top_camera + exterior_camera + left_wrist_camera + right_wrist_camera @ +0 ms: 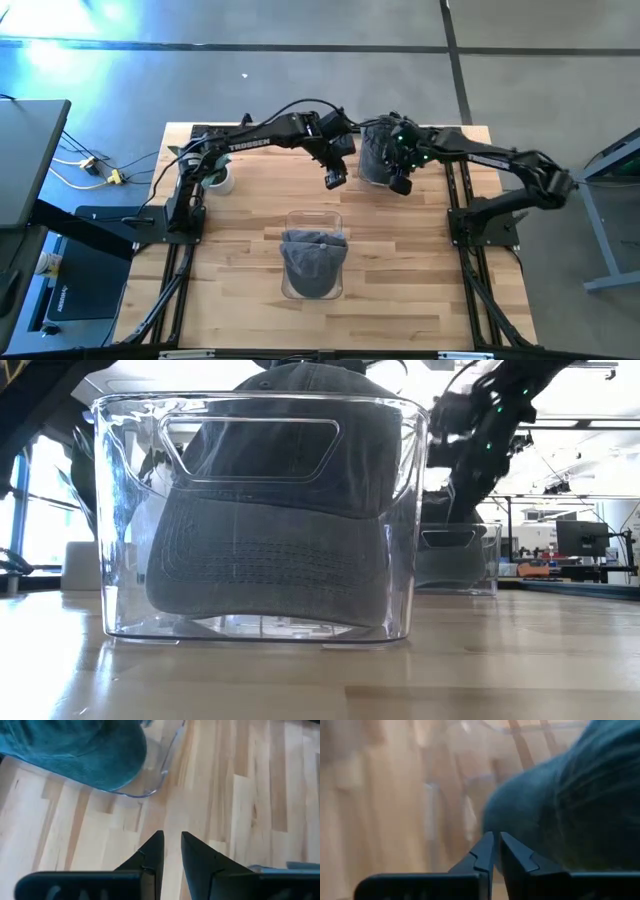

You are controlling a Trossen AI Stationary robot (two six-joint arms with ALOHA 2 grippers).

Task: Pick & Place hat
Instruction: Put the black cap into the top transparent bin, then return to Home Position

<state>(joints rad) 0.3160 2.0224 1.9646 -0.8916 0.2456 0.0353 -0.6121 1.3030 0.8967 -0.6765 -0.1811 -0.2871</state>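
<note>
A grey cap (313,262) lies in a clear bin (313,222) at the table's middle, its brim toward the near side (270,575). A second dark hat (376,152) is at a second clear bin (470,560) at the far side. My right gripper (400,183) is at this hat's near edge, shut on it (496,836). My left gripper (335,178) hovers over bare wood between the two bins, its fingers a narrow gap apart and empty (172,837). My right gripper pinches the dark hat's cloth at its edge (492,822) between its two fingertips. The hat bulks beyond and to one side of the fingers. Whether the hat is clear of the bin I cannot tell.
A white cup with a plant (216,178) stands at the far left by the left arm's base. Bare wood lies to the left and right of the middle bin and along the near edge (420,300).
</note>
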